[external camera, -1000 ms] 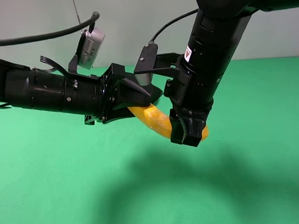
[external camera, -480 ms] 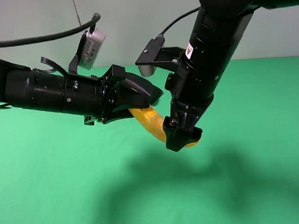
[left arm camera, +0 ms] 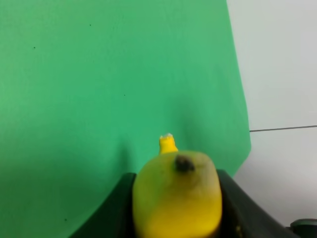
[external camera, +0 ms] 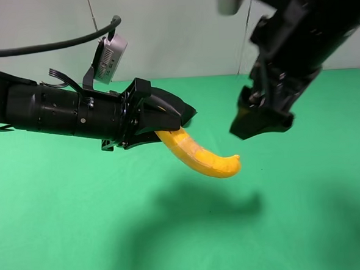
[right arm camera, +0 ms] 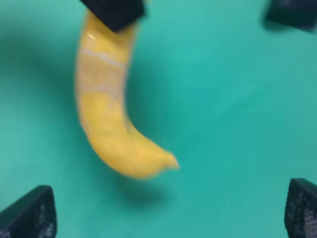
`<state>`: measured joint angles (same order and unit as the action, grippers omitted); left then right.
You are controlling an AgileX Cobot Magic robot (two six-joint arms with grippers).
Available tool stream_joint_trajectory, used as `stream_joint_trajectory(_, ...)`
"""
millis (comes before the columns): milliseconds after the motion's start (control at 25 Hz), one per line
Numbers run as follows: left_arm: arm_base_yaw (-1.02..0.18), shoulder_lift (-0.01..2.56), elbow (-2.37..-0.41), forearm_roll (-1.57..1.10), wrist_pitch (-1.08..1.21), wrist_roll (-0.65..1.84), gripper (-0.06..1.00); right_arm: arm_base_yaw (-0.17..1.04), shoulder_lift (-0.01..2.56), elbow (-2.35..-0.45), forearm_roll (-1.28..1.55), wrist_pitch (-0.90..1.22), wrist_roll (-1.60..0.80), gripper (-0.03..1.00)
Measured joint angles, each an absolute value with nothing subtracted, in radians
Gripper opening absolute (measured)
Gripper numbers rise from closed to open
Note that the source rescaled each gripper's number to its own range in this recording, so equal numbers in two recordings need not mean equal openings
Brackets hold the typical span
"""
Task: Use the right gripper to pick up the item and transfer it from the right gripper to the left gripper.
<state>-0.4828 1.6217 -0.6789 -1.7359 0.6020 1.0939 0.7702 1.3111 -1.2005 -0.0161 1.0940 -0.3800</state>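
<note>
There are two grippers and one banana (external camera: 203, 159). The left gripper (external camera: 169, 128) is clenched on the banana's higher end, holding it in the air above the green cloth (external camera: 75, 227). Only the right wrist view shows the banana's paler band. The right gripper (external camera: 261, 119), jaws spread and empty, hangs apart to the banana's right.

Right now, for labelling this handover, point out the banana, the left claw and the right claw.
banana (external camera: 205, 159), exterior high view, on its curved middle.
left claw (external camera: 176, 123), exterior high view, between its fingertips, shut on the banana's end.
right claw (external camera: 262, 124), exterior high view, between its open fingertips.
</note>
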Motion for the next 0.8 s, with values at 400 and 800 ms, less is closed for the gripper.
stream_joint_trajectory(400, -0.483, 1.622, -0.679, -1.736, 0.603, 1.094, 0.00, 0.770, 1.050, -1.143, -0.045, 1.209, -0.231, 1.00)
stream_joint_trajectory(800, -0.483, 1.622, -0.679, -1.736, 0.604, 1.094, 0.00, 0.770, 0.517, -0.810, -0.045, 1.158, -0.101, 1.00)
